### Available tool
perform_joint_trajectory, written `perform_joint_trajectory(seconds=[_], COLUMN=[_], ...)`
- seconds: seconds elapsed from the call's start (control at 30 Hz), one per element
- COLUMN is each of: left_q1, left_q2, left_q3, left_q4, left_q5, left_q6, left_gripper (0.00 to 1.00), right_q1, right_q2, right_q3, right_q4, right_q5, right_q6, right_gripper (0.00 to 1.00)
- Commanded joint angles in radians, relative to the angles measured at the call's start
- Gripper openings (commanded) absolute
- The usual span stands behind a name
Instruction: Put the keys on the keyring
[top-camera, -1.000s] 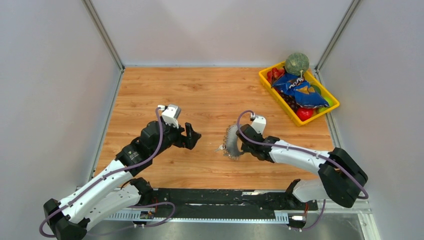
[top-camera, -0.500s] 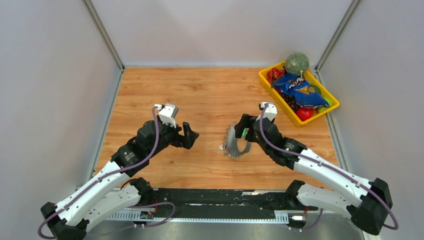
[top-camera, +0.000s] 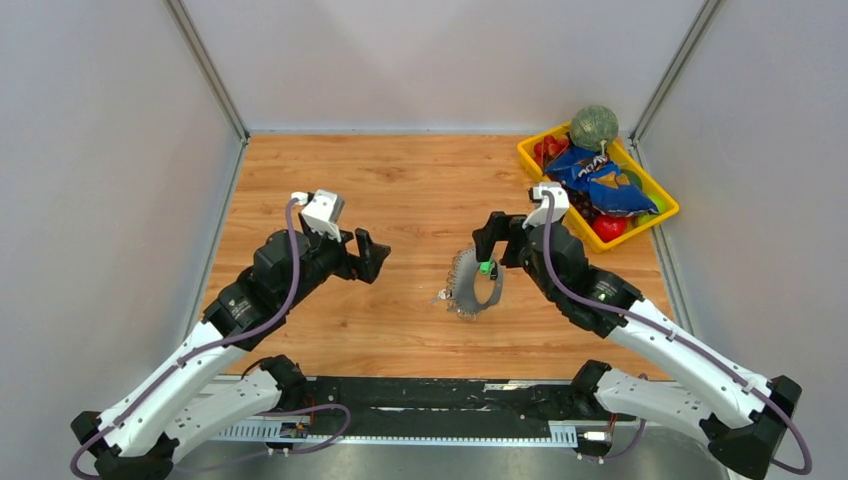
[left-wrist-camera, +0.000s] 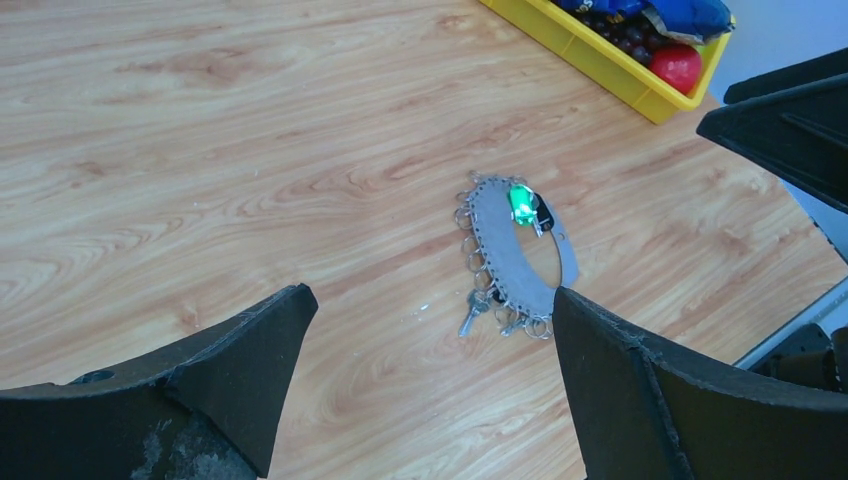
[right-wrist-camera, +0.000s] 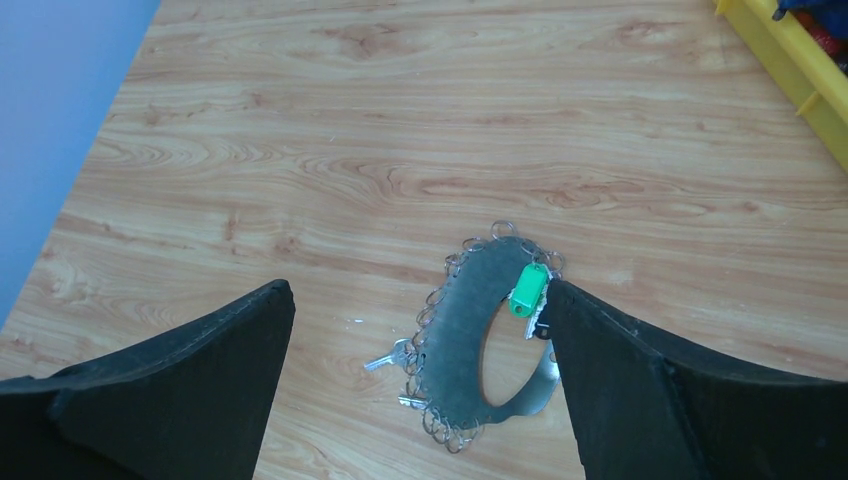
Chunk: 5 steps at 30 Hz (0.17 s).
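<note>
The keyring (top-camera: 470, 290) lies flat on the wooden table, a grey metal hoop fringed with small silver rings down its left side. The keys (top-camera: 485, 267), with a bright green tag (right-wrist-camera: 527, 288) and a small black fob, rest on the hoop's far end by its inner rim. My right gripper (top-camera: 497, 238) hovers open just behind and right of the hoop, holding nothing. My left gripper (top-camera: 366, 256) stands open to the hoop's left, well apart from it. The left wrist view shows the keyring (left-wrist-camera: 510, 255) beyond the left gripper (left-wrist-camera: 430, 300). In the right wrist view the keyring (right-wrist-camera: 465, 330) lies below the right gripper (right-wrist-camera: 420, 290).
A yellow tray (top-camera: 560, 200) holding a blue snack bag, red fruit and a green ball sits at the back right by the wall. Grey walls enclose the table on three sides. One loose-hanging silver key (right-wrist-camera: 385, 358) sticks out from the hoop's left fringe.
My right gripper opened and let go of the keyring, then drew almost straight up. The hoop now lies flat with the green tag showing. The left arm rose a little.
</note>
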Motion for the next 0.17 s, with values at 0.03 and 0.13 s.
perform_joint_trajectory(seconds=[0.03, 0.13], left_q1=[0.002, 0.002], left_q2=[0.014, 0.019], left_q3=[0.049, 0.050], left_q4=[0.021, 0.027], left_q5=[-0.015, -0.015], left_q6=[0.044, 0.047], left_gripper=[1.00, 1.00], right_q1=[0.005, 0.005], right_q2=[-0.058, -0.071], right_q3=[0.049, 0.042], right_q4=[-0.027, -0.028], right_q5=[-0.011, 0.040], right_q6=[-0.108, -0.086], right_gripper=[1.00, 1.00])
